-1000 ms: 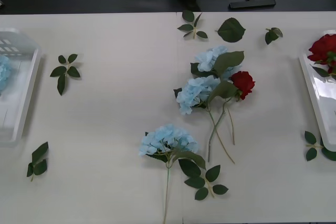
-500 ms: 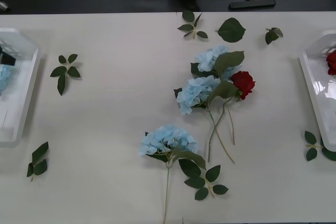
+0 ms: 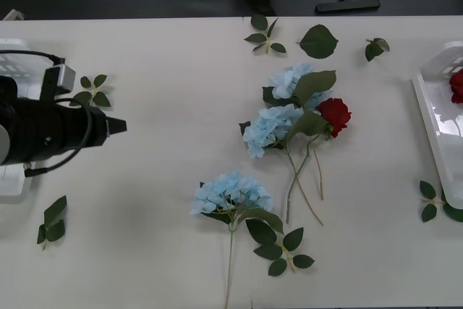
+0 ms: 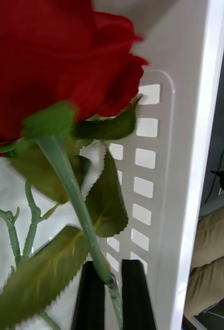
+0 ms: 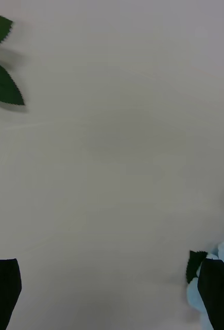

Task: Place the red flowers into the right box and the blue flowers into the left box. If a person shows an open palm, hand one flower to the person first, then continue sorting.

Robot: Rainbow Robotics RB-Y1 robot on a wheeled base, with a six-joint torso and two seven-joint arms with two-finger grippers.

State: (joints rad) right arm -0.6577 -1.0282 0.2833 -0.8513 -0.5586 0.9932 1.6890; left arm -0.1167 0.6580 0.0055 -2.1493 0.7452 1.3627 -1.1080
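My right gripper point(image 4: 112, 296) is just opening around the green stem of a red flower point(image 4: 55, 62), held over the right box point(image 4: 194, 154) beside its slotted white wall. In the front view that box point(image 3: 432, 110) sits at the table's right edge, with a red flower head point(image 3: 457, 85) in it. My left gripper point(image 5: 112, 294) is open over bare table, with a blue flower point(image 5: 195, 299) beside one finger. The black left arm point(image 3: 51, 132) reaches out across the left box point(image 3: 13, 179). Three blue flowers point(image 3: 230, 193) point(image 3: 269, 128) point(image 3: 289, 81) and one red flower point(image 3: 335, 115) lie mid-table.
Loose green leaf sprigs lie scattered about: near the left arm point(image 3: 92, 90), at the front left point(image 3: 51, 221), along the far edge point(image 3: 318, 41) and next to the right box point(image 3: 432, 202). Bare tabletop stretches between the left arm and the flowers.
The left arm has swung out from the left box and now reaches right over the table. The red flower at the right box has sunk toward the view's edge.
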